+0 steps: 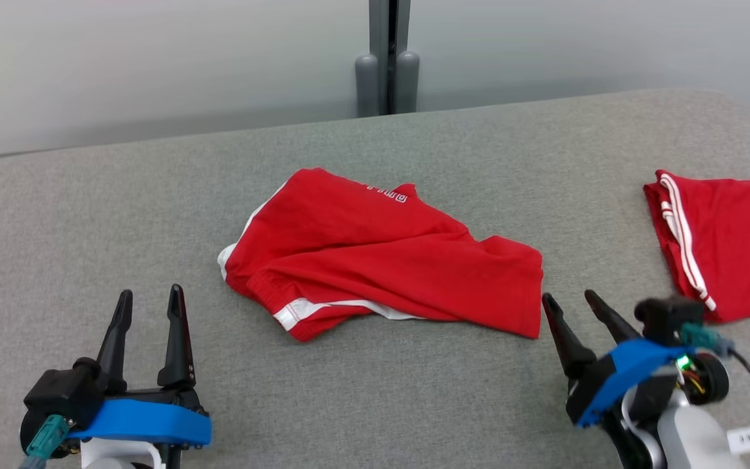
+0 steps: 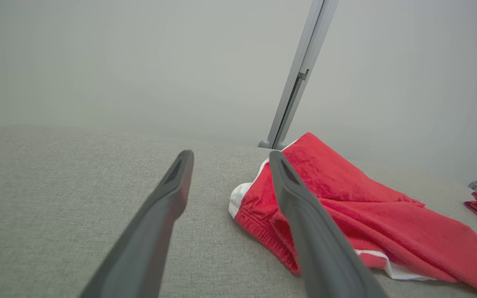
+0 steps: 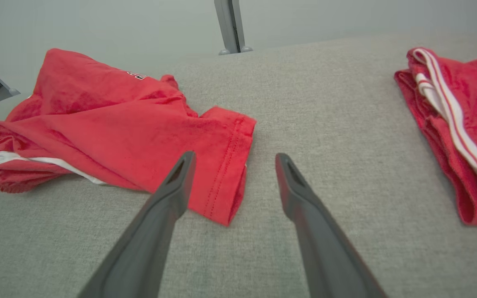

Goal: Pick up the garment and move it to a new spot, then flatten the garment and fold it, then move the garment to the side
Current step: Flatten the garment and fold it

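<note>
Left gripper [image 1: 152, 291] and right gripper [image 1: 569, 295] sit low, jaws wide and empty. Between them on the grey tabletop [image 1: 88, 215] lies the crumpled red garment [image 1: 381, 260], long axis left-to-right, its hem just beside the right gripper (clearly the nearer arm).

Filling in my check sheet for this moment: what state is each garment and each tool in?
middle garment: crumpled, lying loose on the grey surface, not held.
right-hand garment: lying in layers, looks folded, partly cut off by the picture's edge.
left tool: open, empty, clear of the cloth.
right tool: open, empty, tips beside the middle garment's right hem.
</note>
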You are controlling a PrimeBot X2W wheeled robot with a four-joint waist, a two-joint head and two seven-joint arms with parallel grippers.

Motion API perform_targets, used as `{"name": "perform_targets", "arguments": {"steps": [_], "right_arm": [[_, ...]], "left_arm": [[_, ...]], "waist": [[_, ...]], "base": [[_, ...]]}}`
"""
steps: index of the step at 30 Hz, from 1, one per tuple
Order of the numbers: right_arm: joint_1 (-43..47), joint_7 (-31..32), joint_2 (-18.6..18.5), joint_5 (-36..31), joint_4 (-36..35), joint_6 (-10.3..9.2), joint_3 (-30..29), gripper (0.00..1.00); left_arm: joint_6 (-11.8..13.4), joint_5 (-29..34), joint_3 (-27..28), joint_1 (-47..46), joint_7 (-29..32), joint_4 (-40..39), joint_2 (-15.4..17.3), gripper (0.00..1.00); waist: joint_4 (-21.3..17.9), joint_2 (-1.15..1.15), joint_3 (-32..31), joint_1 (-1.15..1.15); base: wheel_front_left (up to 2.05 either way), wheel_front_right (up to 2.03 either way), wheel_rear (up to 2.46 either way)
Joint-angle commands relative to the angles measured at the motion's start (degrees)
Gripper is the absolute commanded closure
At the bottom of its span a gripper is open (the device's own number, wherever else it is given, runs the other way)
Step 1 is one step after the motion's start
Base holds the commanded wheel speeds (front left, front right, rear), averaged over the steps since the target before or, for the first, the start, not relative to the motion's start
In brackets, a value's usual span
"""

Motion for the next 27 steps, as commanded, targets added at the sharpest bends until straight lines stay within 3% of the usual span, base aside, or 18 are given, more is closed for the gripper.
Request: {"name": "perform_targets", "arguments": {"steps": [1, 7, 13, 27], "right_arm": [[-2.02, 1.11, 0.20, 0.43, 0.99, 0.01, -0.31, 0.00], [-10.75, 7.36, 0.88, 3.07, 9.04, 0.01, -1.44, 0.00], [-16.41, 9.30, 1.22, 3.17, 17.39, 0.01, -3.52, 0.00], [-17.86, 2.94, 1.31, 6.27, 18.92, 0.01, 1.67, 0.00]], "left_arm": [[-0.32, 0.74, 0.40, -0.06, -0.13, -0.18, -0.31, 0.00], [-1.69, 3.13, 1.36, -1.27, -0.14, 0.21, -1.44, 0.00], [-2.63, 4.63, 1.59, -2.28, -0.14, 1.10, -2.03, 0.00], [-3.60, 6.07, 3.46, -1.46, -0.14, 2.12, -2.65, 0.00]], "waist": [[0.58, 0.00, 0.78, 0.00], [2.02, 0.00, 2.96, 0.00], [3.32, 0.00, 4.20, 0.00], [3.06, 0.00, 2.86, 0.00]], "base": [[0.00, 0.00, 0.00], [0.00, 0.00, 0.00], [0.00, 0.00, 0.00], [0.00, 0.00, 0.00]]}}
